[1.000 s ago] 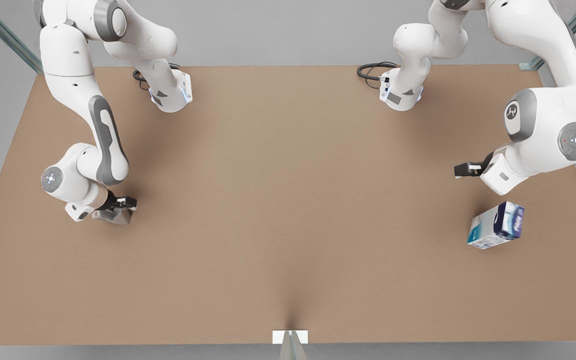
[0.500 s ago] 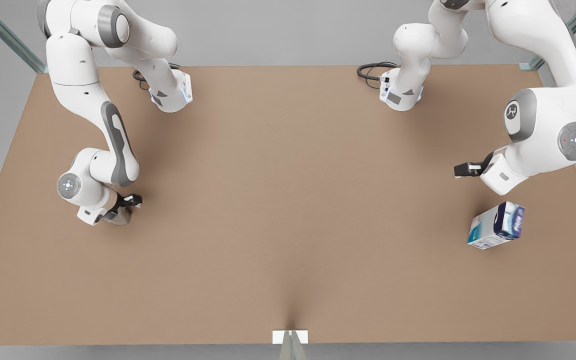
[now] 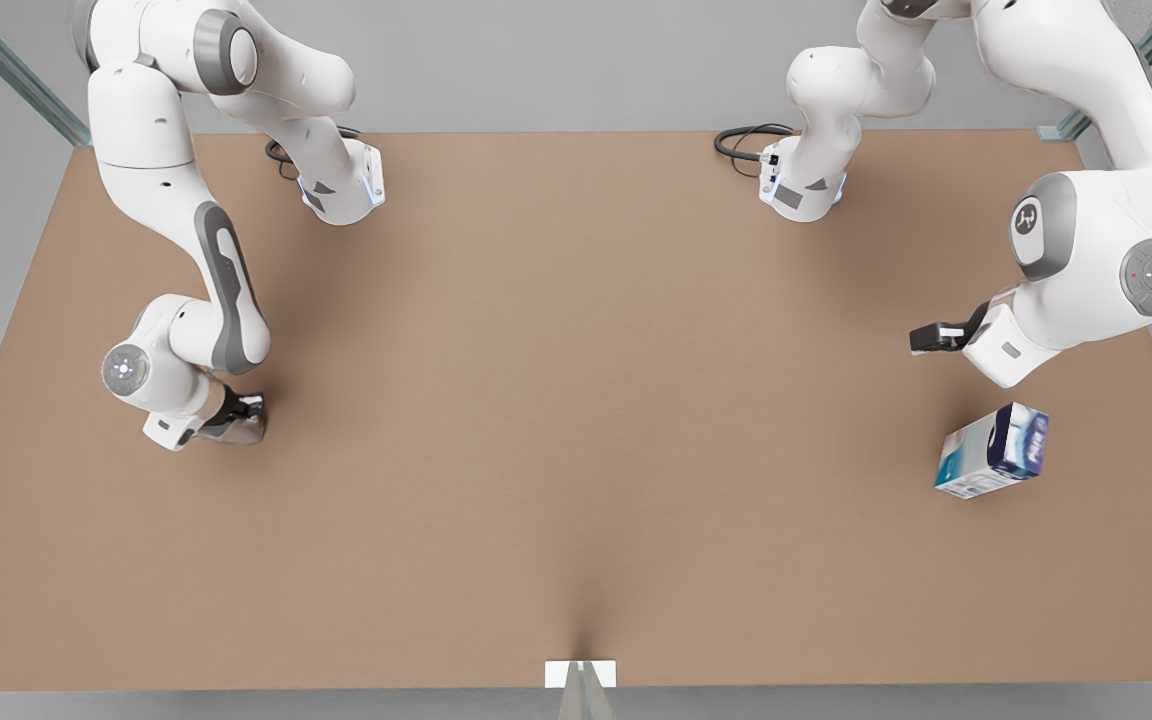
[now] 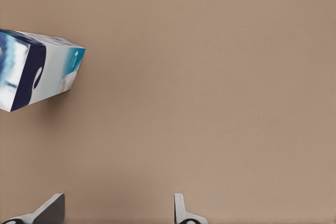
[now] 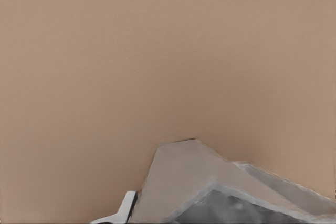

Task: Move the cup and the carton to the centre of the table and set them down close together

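We see the table (image 3: 576,400) as a big rectangle with a flat matte brown top and no grain. Both Franka arms are glossy white with grey joint caps, their bases at the far edge, and their upper links are cut off by the frame. The carton (image 3: 993,451) is a box with sharp edges, printed white, teal and dark navy. It sits on the table near the edge on the front view's right, about halfway along it and skewed to the table edges. In the left wrist view the carton (image 4: 39,72) is cropped at the frame edge and its print is too soft to read. The left gripper (image 3: 928,338) hangs beyond the carton toward the far edge, apart from it. In its own wrist view the left gripper (image 4: 115,212) has pale fingertips (image 4: 51,209) spread wide with nothing between them, and only the tips make the frame. The right gripper (image 3: 240,412) is down at the cup (image 3: 234,431), near the edge on the front view's left. We can't tell whether it grips, as the wrist hides most of the contact. The cup (image 5: 220,187) is silvery grey and faceted with tapered sides, its lower part is cropped, and we can't pick out the handle.
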Available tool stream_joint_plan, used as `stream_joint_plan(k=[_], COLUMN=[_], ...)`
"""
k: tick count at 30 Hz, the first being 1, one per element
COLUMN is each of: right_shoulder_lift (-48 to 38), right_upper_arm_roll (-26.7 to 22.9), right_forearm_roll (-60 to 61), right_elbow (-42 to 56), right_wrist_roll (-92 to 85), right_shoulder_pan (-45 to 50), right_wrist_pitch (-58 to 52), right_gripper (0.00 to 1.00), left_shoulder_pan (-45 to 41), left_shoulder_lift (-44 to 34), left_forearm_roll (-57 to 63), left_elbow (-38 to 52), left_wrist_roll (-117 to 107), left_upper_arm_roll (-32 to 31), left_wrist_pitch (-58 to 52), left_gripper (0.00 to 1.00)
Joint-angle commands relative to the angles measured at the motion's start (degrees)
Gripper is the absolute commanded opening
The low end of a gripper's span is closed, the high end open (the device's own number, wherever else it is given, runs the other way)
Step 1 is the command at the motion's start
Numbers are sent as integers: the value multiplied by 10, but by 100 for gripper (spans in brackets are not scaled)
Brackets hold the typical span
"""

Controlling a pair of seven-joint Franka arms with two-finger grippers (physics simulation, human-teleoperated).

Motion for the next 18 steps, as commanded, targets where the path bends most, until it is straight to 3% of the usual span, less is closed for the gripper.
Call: stream_joint_plan(k=[1,10,14,18], right_shoulder_lift=[0,-15,-15,2], right_upper_arm_roll=[0,20,50,135], right_forearm_roll=[0,-1,-4,-45], right_elbow=[0,4,57,141], right_wrist_roll=[1,67,170,365], right_shoulder_pan=[-3,-8,1,1], right_wrist_pitch=[0,-33,-80,-128], right_gripper=[21,21,21,21], left_shoulder_pan=[-1,0,1,1], left_shoulder_lift=[0,-6,-8,-8], left_forearm_roll=[0,1,1,2], left_elbow=[0,-1,0,1], left_wrist_roll=[0,1,2,1], left_upper_arm_roll=[-1,0,8,9], left_wrist_pitch=[0,0,0,-1], left_gripper=[100,100,100,100])
